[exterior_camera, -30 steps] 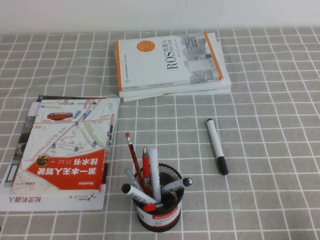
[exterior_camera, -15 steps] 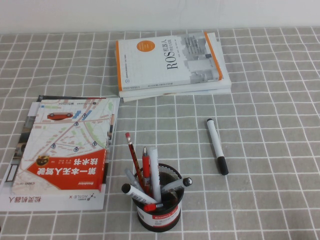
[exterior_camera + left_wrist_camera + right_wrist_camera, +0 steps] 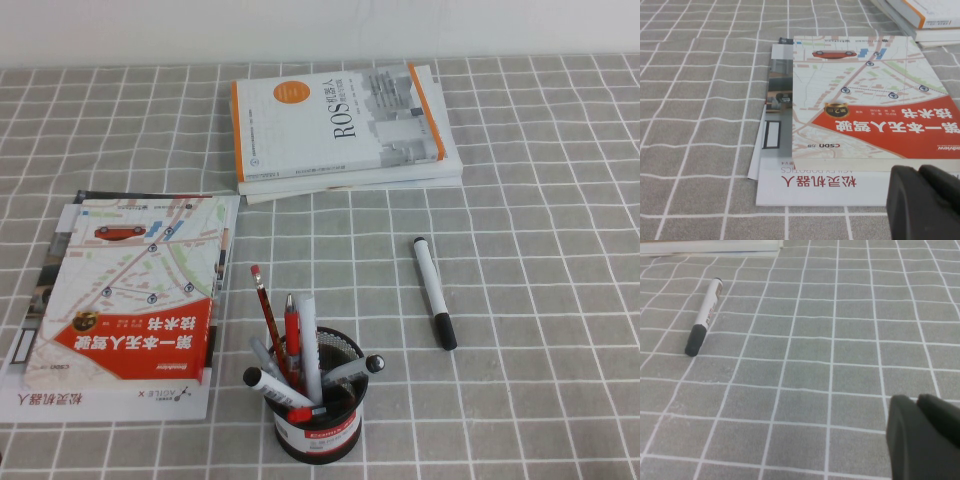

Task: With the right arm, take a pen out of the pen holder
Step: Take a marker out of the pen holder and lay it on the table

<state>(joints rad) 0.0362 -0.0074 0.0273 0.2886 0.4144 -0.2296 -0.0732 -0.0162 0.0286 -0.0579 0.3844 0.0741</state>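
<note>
A black mesh pen holder [image 3: 318, 420] stands near the table's front edge, holding a red pencil [image 3: 268, 318], a red pen [image 3: 292, 338] and several grey markers. A white marker with a black cap [image 3: 434, 292] [image 3: 704, 316] lies flat on the cloth to the holder's right. Neither arm shows in the high view. My right gripper [image 3: 916, 402] is shut and empty, hovering over bare cloth apart from the lying marker. My left gripper [image 3: 919, 172] is shut and empty, near the front edge of the map-cover book [image 3: 870, 105].
A stack of books with a map-and-red cover [image 3: 130, 290] lies at the left. Another stack of white and orange books [image 3: 340, 125] lies at the back. A grey checked cloth [image 3: 540, 200] covers the table.
</note>
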